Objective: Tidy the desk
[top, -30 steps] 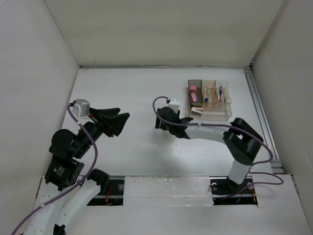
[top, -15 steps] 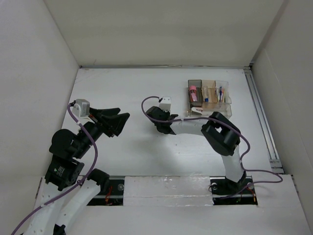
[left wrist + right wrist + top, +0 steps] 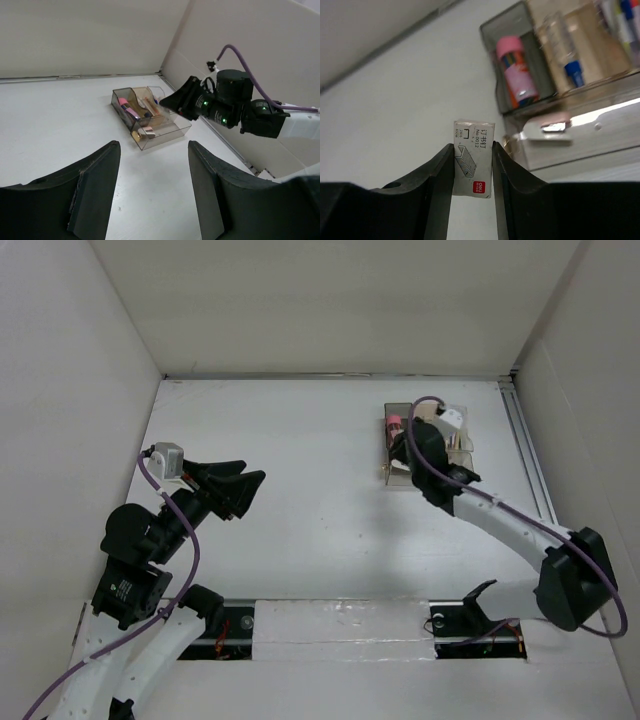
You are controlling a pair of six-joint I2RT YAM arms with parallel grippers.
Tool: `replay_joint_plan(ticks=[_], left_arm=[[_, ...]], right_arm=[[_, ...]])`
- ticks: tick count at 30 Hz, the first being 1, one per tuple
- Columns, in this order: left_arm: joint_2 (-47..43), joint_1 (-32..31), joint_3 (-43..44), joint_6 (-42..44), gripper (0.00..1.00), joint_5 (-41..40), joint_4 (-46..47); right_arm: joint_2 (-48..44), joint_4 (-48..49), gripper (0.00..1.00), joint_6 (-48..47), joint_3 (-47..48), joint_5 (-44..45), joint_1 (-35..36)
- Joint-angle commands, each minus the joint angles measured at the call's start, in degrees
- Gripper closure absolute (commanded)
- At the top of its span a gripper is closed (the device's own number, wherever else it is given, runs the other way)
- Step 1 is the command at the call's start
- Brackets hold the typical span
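1. The small box of staples (image 3: 473, 165) says "No 0012". It also has some Chinese signs, a little drawing of staples and a red patch at the bottom. The tiny print is too small to read
2. The right fingers (image 3: 473, 146) are clamped on the box, one on each side. They hold it up in the air by the left end of the clear tray (image 3: 165, 136)
3. A pink tube (image 3: 516, 72) lies in the tray's left slot, and pens stand in the slots next to it
4. The left fingers (image 3: 152, 165) are apart with nothing between them. They hang over the left part of the counter (image 3: 290, 430), well apart from the tray
5. The counter is big, flat and white. It lies under both arms and has white walls (image 3: 330, 300) on three sides
6. The tray sits on the far right part of the counter, near the metal rail (image 3: 530, 465) along the right edge
7. A wide stretch of white counter lies between the two arms
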Motion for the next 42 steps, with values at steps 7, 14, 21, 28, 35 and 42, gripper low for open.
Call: replay_joint_plan(ticks=[7, 14, 21, 28, 35, 42], left_arm=[[0.96, 0.34, -0.2, 0.22, 0.47, 1.21, 2.99], [0.79, 0.34, -0.29, 0.31, 0.47, 0.6, 2.99], [1.14, 0.34, -0.29, 0.31, 0.47, 0.6, 3.08], [2.02, 0.34, -0.38, 0.31, 0.47, 0.42, 3.08], [3.07, 0.34, -0.64, 0.05, 0.38, 1.12, 3.17], [4.21, 0.34, -1.17, -0.13, 0.2, 1.13, 3.78]], right_arm=[[0.18, -0.5, 0.87, 3.18, -3.77, -8.41, -16.48], [3.7, -1.74, 0.71, 3.88, -1.31, -11.32, -19.05], [0.9, -1.74, 0.41, 3.36, -2.62, -11.77, -19.57], [-8.68, 1.16, 0.25, 1.34, -6.4, -13.43, -15.81], [-22.4, 6.87, 0.87, -3.15, -9.13, -21.34, -4.12], [-27.33, 8.28, 1.0, -8.94, -6.15, -33.99, 8.96]])
